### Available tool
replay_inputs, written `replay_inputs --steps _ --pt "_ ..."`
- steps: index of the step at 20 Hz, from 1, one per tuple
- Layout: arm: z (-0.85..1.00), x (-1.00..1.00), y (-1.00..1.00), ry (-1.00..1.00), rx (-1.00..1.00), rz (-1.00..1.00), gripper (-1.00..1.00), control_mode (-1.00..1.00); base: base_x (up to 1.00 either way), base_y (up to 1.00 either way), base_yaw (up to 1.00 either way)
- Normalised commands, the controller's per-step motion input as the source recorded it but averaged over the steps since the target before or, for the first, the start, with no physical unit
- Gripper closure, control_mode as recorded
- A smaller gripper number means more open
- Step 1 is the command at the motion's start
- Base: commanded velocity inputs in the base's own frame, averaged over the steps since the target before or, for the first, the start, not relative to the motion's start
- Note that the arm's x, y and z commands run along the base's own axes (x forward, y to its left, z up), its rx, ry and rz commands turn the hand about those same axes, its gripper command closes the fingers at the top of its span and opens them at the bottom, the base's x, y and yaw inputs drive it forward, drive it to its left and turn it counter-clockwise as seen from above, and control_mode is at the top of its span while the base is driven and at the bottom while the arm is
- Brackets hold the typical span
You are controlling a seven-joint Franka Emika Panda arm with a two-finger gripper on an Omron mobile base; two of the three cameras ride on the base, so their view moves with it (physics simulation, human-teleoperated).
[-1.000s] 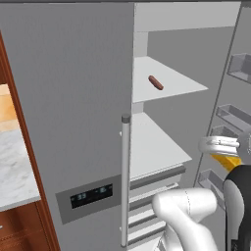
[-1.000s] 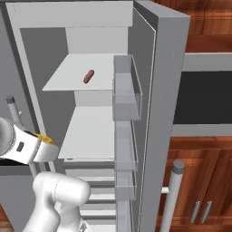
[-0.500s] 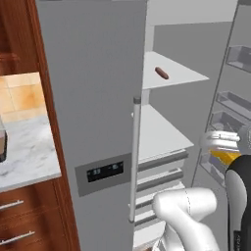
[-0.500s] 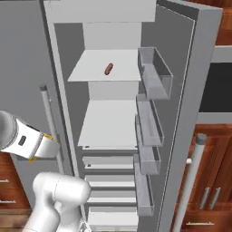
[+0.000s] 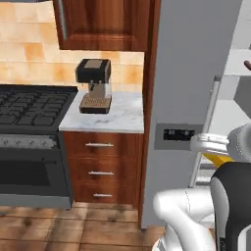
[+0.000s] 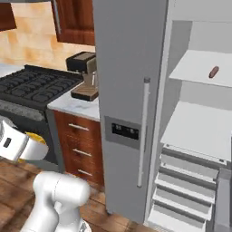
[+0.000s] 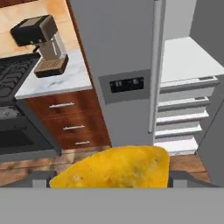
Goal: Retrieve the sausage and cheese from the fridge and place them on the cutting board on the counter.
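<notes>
Cheese (image 7: 116,168), a bright yellow wedge with a mottled, rounded top, sits clamped in the hand (image 7: 114,183), whose two dark fingers (image 7: 38,178) press its two sides at a wide spread. Beyond it stands the grey fridge (image 6: 129,68) with its dark display panel (image 7: 127,84) and long bar handle (image 6: 143,131); its right door is open on white shelves, and the sausage (image 6: 213,71) lies on an upper shelf (image 6: 199,68). Left of the fridge, a coffee machine (image 5: 95,85) stands on the marbled table (image 5: 122,117), beside a black stove (image 5: 29,103), above a wooden floor (image 5: 68,228).
</notes>
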Motion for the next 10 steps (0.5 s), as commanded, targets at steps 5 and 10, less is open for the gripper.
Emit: replay_inputs --steps 5,10 --pt "0.0 0.0 0.0 0.0 0.0 0.0 1.0 1.0 -0.15 0.09 1.0" --pt "0.0 0.0 0.0 0.0 0.0 0.0 1.0 1.0 -0.05 0.0 1.0"
